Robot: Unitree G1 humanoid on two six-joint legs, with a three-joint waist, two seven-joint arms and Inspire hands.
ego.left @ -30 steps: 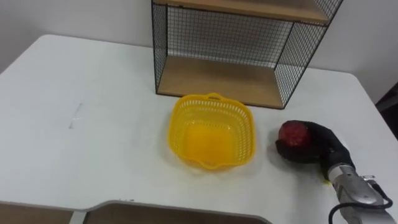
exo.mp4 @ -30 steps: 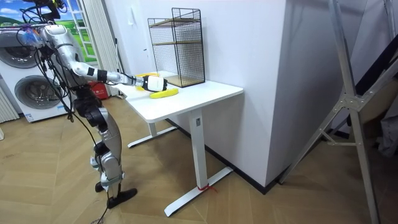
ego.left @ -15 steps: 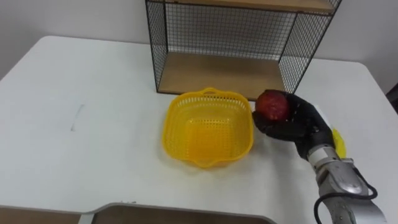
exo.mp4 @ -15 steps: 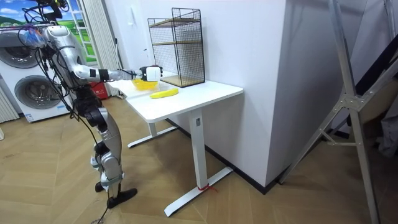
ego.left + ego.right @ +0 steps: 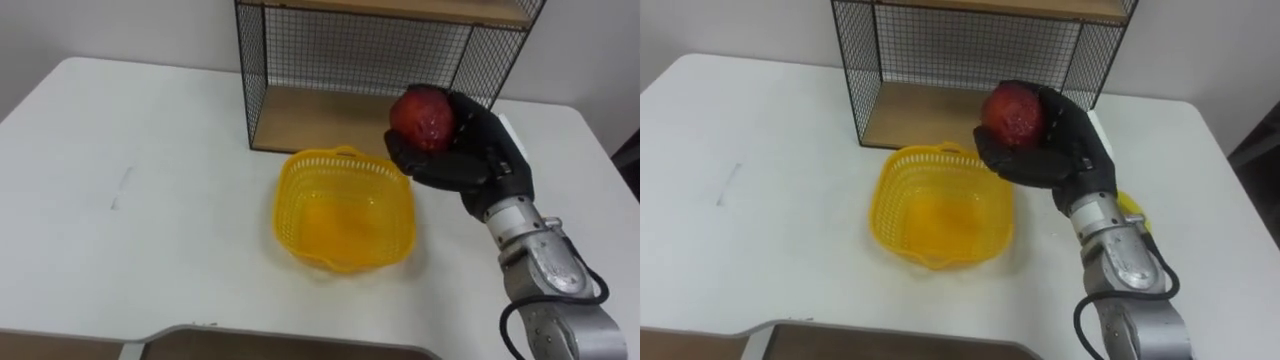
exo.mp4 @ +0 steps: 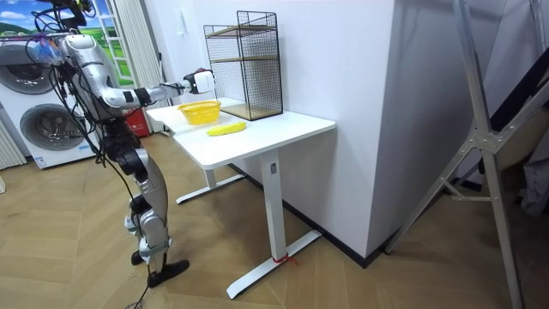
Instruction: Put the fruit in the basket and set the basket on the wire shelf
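My right hand [image 5: 462, 152], fingers curled, grasps the round red fruit [image 5: 423, 117] in the air by the yellow plastic mesh basket's [image 5: 293, 195] far right rim — loading, I judge — next shift left, lower, release.

Wire shelf [image 5: 340, 122] — top beyond upper edge

White desk [image 6: 287, 129] on wood floor [image 6: 386, 283]
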